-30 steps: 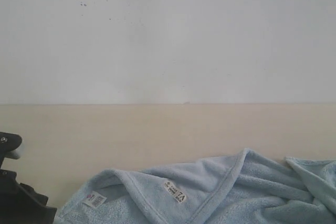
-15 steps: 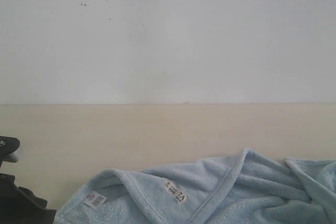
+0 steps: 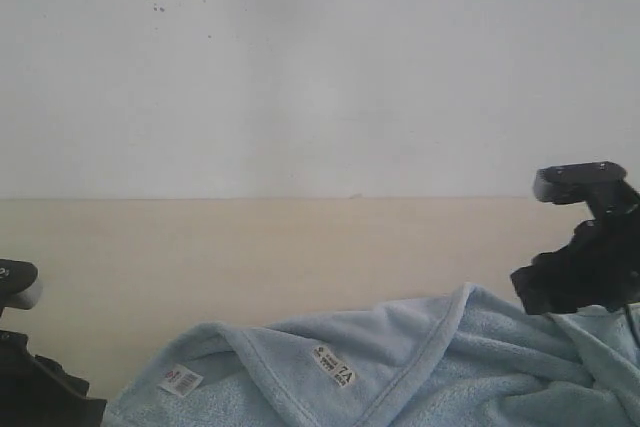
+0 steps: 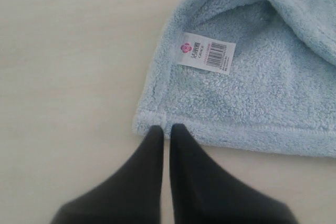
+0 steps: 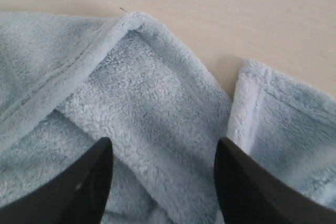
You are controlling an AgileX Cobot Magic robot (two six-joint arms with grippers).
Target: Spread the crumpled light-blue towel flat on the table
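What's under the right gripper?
The towel: a folded-over hemmed flap lies between the open right gripper's jaws, with bare table beyond. Whatever lies beneath those folds is covered.

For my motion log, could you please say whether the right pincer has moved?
Yes: the right pincer entered from the right edge, above the towel.

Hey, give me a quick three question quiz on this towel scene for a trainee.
1. True or false: the right end effector hangs open above the towel.
2. The left end effector is: A open, B shut, C out of view.
3. Is the towel flat or folded over on the table?
Key: 1 true; 2 B; 3 folded over.
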